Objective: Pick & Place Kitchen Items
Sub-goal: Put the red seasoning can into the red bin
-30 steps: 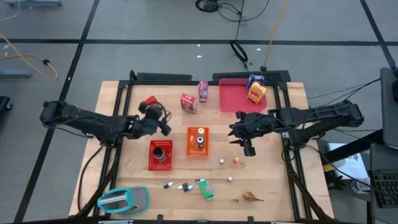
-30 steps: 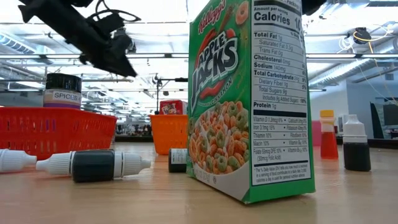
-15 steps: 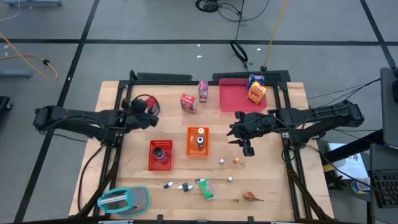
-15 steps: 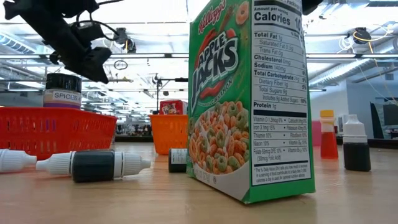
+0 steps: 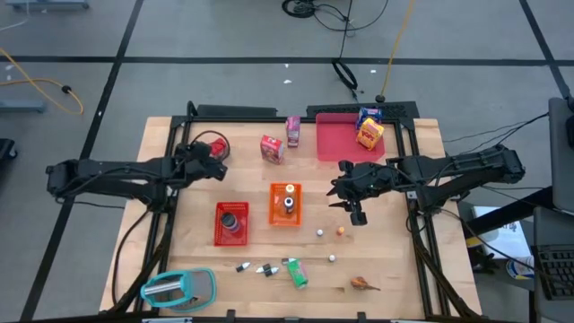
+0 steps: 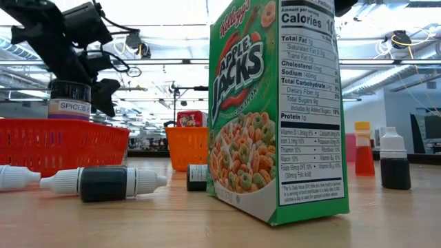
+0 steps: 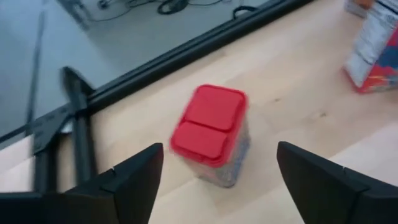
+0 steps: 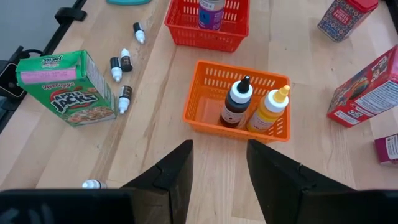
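Observation:
A small clear jar with a red lid (image 7: 210,130) stands upright on the wood at the table's far left (image 5: 218,144). My left gripper (image 7: 219,155) is open, one finger on each side of the jar and clear of it; it slants down just short of the jar (image 5: 215,161). My right gripper (image 5: 347,193) hovers open over the table's right half, nothing between its fingers (image 8: 217,165). A red carton (image 5: 272,148) and a pink carton (image 5: 293,130) stand near the far edge. A green cereal carton (image 5: 296,271) stands near the front.
The orange bin (image 5: 286,204) holds two bottles and the red bin (image 5: 230,222) a dark spice can. A blue and a yellow carton (image 5: 368,128) sit on the pink tray (image 5: 341,144). Tiny bottles (image 5: 256,267) lie and stand in front; the teal-rimmed oval (image 5: 179,287) is front left.
My left gripper has swung from near the table's middle toward the left and far edges, sinking and tipping down, and now stands at the red-lidded jar. The jar has stayed where it was.

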Available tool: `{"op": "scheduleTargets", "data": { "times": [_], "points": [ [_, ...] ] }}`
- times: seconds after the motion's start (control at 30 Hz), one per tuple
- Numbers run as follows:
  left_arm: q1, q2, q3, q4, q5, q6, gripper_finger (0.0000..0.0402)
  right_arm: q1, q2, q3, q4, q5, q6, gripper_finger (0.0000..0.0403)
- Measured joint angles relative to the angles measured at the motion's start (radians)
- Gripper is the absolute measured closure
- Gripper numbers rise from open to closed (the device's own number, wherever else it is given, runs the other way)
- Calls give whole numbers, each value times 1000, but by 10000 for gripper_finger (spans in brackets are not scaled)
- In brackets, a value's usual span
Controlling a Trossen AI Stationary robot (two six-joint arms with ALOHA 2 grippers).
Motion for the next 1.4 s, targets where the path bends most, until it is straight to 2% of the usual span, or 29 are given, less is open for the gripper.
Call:
{"op": "scheduleTargets", "data": {
  "times": [0.13,0.33,0.5,0.73,1.0,1.3,1.4],
  "points": [
    [43,0,-54,132,48,97,76,0,0,0,4,0,-1,261],
    [122,0,-103,169,57,121,75,0,0,0,4,0,1,261],
    [178,0,-141,270,131,179,75,0,0,0,7,0,0,261],
    [265,0,-181,322,210,247,75,0,0,0,23,0,-1,261],
    [343,0,-254,517,319,371,75,0,0,0,30,0,1,261],
    [425,0,-278,558,393,434,76,0,0,0,61,0,0,261],
    [441,0,-278,601,429,471,87,0,0,0,63,0,0,261]
  ]
}}
